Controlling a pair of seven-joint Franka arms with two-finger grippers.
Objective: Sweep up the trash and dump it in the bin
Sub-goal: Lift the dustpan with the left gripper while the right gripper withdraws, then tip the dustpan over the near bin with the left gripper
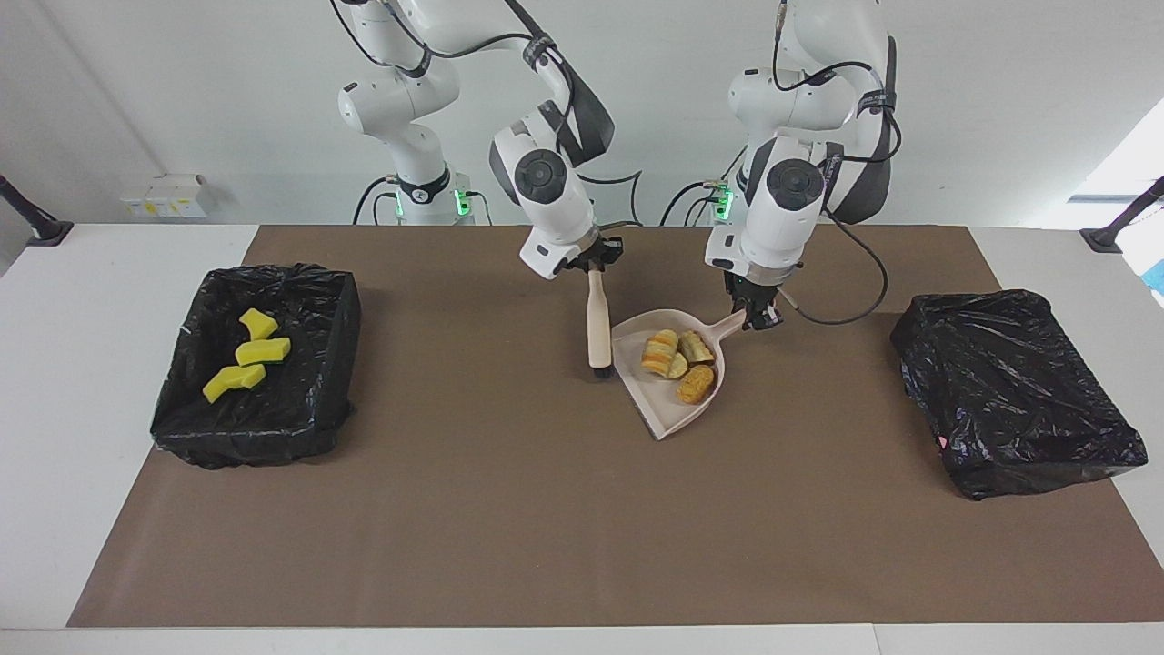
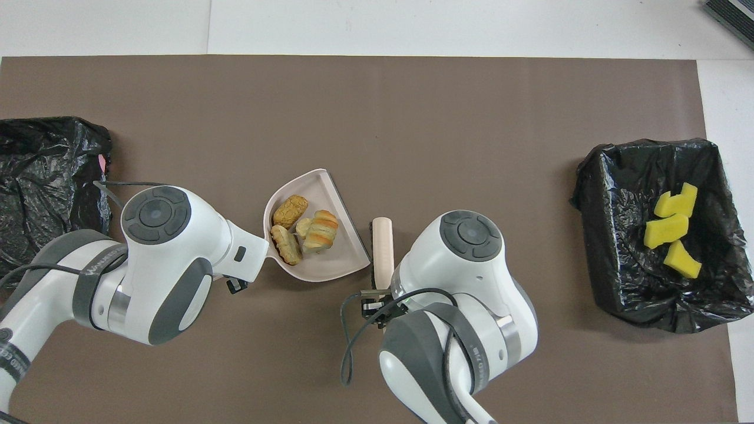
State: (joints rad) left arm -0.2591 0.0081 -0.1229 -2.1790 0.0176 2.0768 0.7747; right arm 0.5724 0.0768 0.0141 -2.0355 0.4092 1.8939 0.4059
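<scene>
scraps: four in dustpan (image 1: 677, 414), three in bin (image 1: 341, 341).

Stood against a plain white wall (image 1: 182, 100), a white table (image 1: 82, 382) under a brown mat (image 1: 546, 528), with daylight from a window (image 1: 1128, 164) at 1 end.

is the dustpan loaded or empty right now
Loaded. Four food scraps lie in the dustpan, none on the mat beside the brush.
</scene>
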